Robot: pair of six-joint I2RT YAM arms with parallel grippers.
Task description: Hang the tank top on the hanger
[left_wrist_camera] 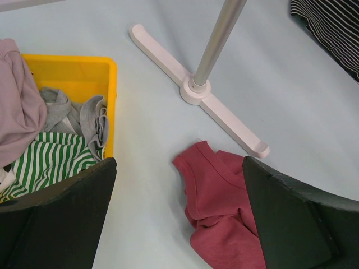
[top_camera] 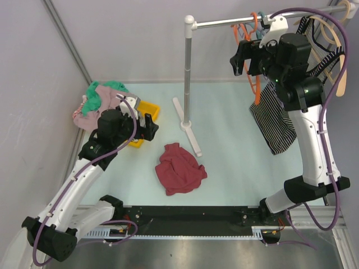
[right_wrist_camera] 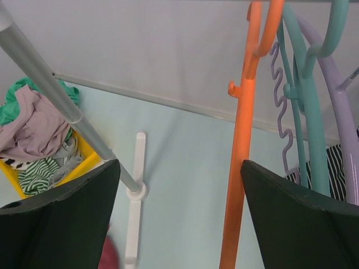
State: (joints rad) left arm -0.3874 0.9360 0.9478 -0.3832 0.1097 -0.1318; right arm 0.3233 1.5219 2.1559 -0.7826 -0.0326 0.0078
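We are aiming released right fingers (right_wrist_camera: pixel 61 218) at the orange hanger (right_wrist_camera: pixel 241 168), upper right, to unhook it (left fingers (left_wrist_camera: pixel 56 218), also released, facing the maroon tank top (left_wrist_camera: pixel 219 218)).

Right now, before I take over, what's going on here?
Nothing is held yet. The tank top lies crumpled on the table, in front of the rack's foot. The left gripper hovers open near it, beside the yellow bin of clothes. The right gripper is up at the rail, open, facing the orange hanger, which hangs there by its hook beside a teal hanger and a lilac hanger.
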